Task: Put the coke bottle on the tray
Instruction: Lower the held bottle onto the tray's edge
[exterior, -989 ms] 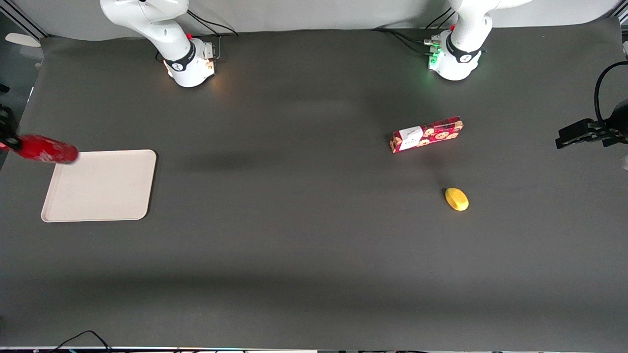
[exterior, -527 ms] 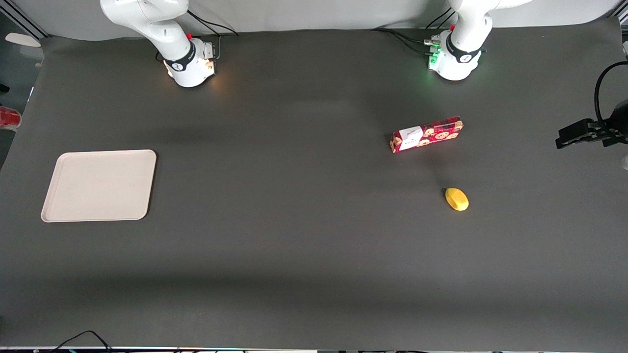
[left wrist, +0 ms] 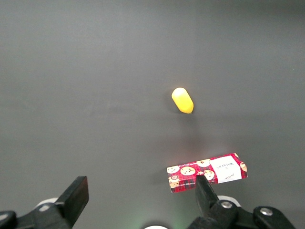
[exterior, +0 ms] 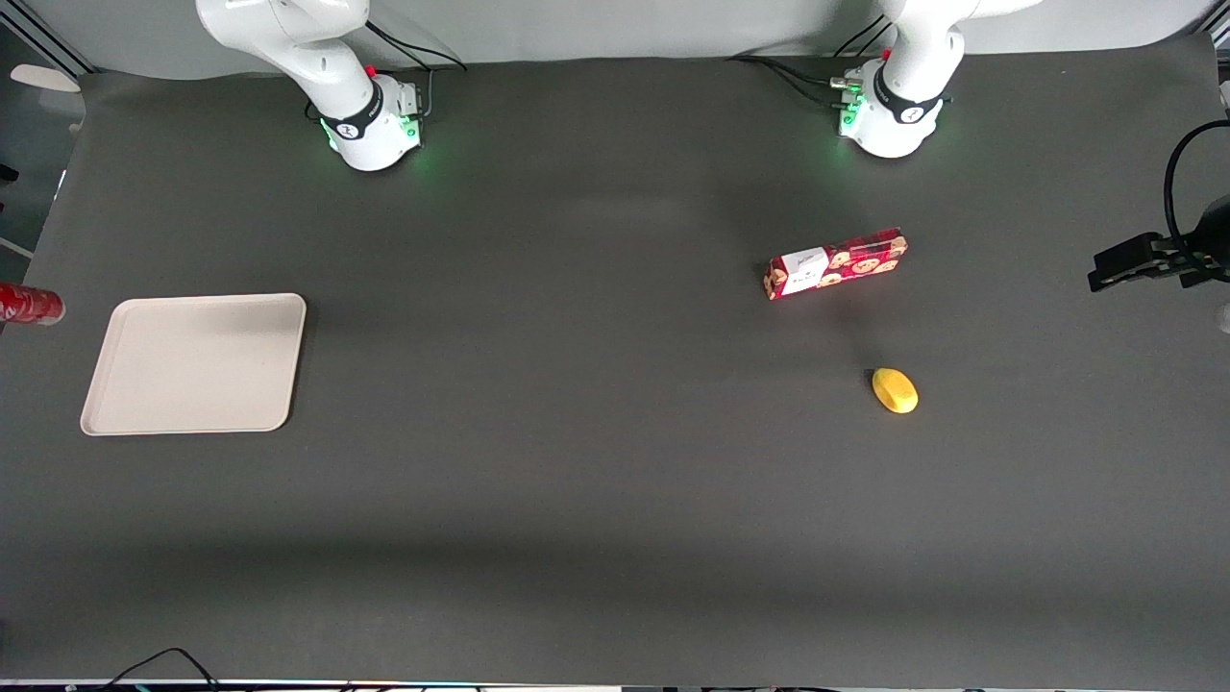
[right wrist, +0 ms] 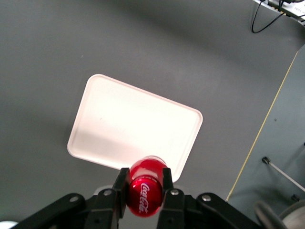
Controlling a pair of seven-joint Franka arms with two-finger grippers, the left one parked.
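My right gripper (right wrist: 143, 183) is shut on the red coke bottle (right wrist: 144, 190), its two black fingers pressed against the bottle's sides, white script lettering facing the camera. It holds the bottle high above the table, over the rim of the cream-beige tray (right wrist: 133, 129). In the front view only the end of the coke bottle (exterior: 29, 305) shows at the picture's edge, beside the tray (exterior: 192, 365) at the working arm's end of the table. The gripper itself is outside the front view.
A red cookie box (exterior: 834, 264) and a yellow lemon-like object (exterior: 895, 390) lie toward the parked arm's end of the table; both show in the left wrist view, the box (left wrist: 207, 172) and the yellow object (left wrist: 182, 100). The table's edge and floor (right wrist: 281, 143) are close to the tray.
The bottle swung out past the table edge away from the tray, rose farther from the camera, then came back nearer and toward the tray. The right arm's base light turned from orange to green.
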